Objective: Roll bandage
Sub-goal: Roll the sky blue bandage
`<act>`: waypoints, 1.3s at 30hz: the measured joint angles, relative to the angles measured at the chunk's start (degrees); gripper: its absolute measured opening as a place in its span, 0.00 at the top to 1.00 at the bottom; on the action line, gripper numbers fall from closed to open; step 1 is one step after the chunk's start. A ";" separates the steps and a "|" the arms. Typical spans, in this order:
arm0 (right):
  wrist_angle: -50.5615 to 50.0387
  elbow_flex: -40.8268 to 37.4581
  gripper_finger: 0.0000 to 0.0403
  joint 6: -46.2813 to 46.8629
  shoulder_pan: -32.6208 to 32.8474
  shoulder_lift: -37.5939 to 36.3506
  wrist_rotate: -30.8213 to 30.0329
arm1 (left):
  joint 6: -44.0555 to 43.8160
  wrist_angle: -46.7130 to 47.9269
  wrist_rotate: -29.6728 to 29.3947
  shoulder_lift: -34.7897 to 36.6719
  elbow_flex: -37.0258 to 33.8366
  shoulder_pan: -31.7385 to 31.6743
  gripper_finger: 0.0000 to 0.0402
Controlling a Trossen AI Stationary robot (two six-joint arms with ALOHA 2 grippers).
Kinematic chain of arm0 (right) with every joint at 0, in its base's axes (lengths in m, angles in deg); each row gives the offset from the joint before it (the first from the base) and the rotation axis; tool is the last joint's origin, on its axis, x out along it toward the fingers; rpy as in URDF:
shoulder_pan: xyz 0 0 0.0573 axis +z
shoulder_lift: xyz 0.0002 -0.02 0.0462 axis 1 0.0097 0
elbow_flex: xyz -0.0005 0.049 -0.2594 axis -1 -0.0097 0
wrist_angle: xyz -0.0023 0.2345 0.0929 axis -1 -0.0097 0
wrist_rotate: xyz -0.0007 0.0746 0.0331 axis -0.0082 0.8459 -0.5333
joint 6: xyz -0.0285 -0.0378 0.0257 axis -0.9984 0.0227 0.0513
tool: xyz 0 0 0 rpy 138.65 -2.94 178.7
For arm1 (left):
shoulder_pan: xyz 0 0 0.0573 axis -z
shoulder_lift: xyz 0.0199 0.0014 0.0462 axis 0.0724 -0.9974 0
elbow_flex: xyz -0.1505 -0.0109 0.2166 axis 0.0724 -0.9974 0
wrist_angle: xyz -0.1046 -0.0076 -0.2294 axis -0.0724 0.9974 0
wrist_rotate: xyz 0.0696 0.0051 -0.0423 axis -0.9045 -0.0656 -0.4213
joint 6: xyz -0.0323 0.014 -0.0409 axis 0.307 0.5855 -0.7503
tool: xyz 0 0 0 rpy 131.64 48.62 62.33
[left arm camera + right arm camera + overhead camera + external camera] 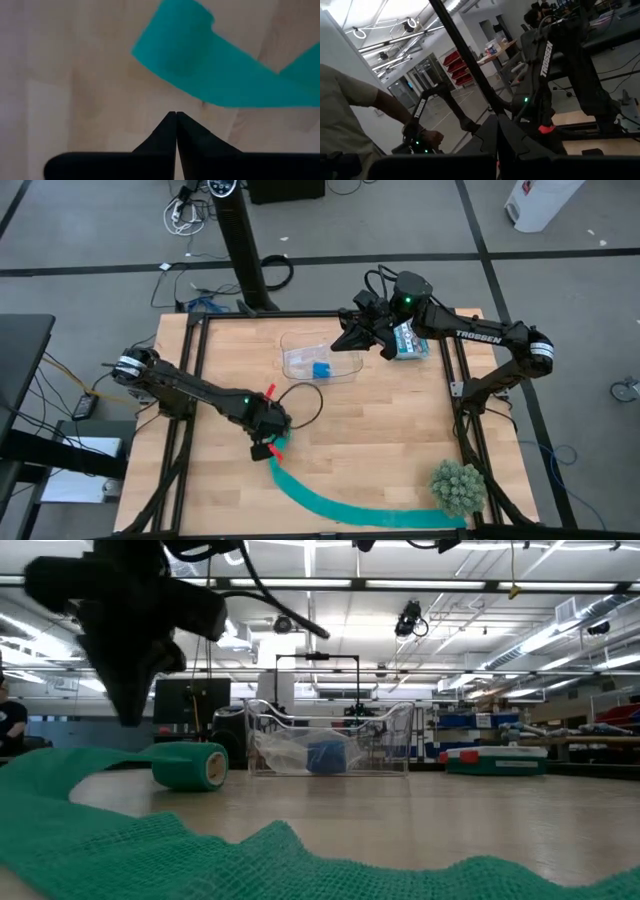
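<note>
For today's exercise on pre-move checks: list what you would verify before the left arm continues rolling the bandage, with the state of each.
1. Rolled end formed: a small coil shows on the bandage in the low view. ok.
2. Left gripper shut, holding nothing, bandage lies just ahead of it. not ok for rolling.
3. Loose tail lies flat across the table toward the green plant. ok.
4. Tail touching the plant: cannot tell.
5. Right gripper parked above the clear tray, shut. ok.

A robotics lab was indicated by strip-lit ceilings (pixel 330 585), red storage bins (pixel 458 62), and a framed wooden table (pixel 380 440).
</note>
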 joint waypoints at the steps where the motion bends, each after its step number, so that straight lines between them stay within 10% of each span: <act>1: 0.00 0.00 1.00 0.04 -0.25 -0.02 0.00 | 0.11 -0.20 -0.56 0.87 0.00 -0.40 0.95; 7: -0.18 0.01 1.00 -0.18 -2.51 -0.83 -0.04 | 4.55 -4.38 -2.13 7.11 -0.05 -2.42 0.95; 14: -2.18 0.02 1.00 -0.55 -3.63 -1.91 -0.14 | 11.13 -14.13 11.46 8.75 -4.01 -2.90 0.95; 25: -15.44 0.04 1.00 -7.25 -3.78 -4.87 -2.03 | -5.27 -23.47 15.63 10.16 -14.28 -4.96 0.93; 39: -18.75 0.04 1.00 -7.98 -3.78 -6.14 -1.59 | -13.92 -26.30 19.59 14.81 -22.42 -10.14 0.59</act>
